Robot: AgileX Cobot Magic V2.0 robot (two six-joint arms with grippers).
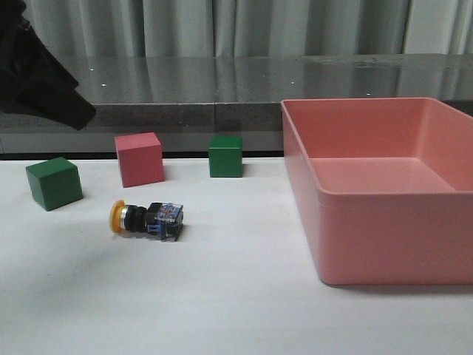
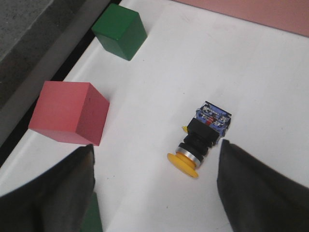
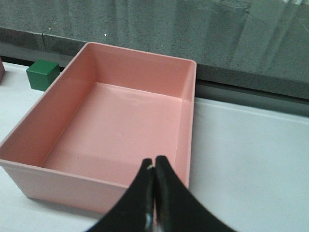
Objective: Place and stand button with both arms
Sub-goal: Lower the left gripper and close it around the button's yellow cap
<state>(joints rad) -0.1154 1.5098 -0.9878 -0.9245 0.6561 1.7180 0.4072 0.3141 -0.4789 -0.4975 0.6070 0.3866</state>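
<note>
Sideways, unlabelled: button (image 1: 146, 218) on table (image 1: 222, 296).

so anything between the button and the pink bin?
Nothing. In the front view only bare white table separates the button from the pink bin. The cubes sit farther back, off that line.

The front camera is looking low and level across the white table (image 1: 236, 310) toward the curtains. The left wrist camera is peering steeply down, close over the button (image 2: 200, 140) and the pink cube (image 2: 67, 112). The right wrist camera is tilting down over the pink bin (image 3: 190, 96), sharing a green cube (image 3: 42, 74) with the front view
</note>
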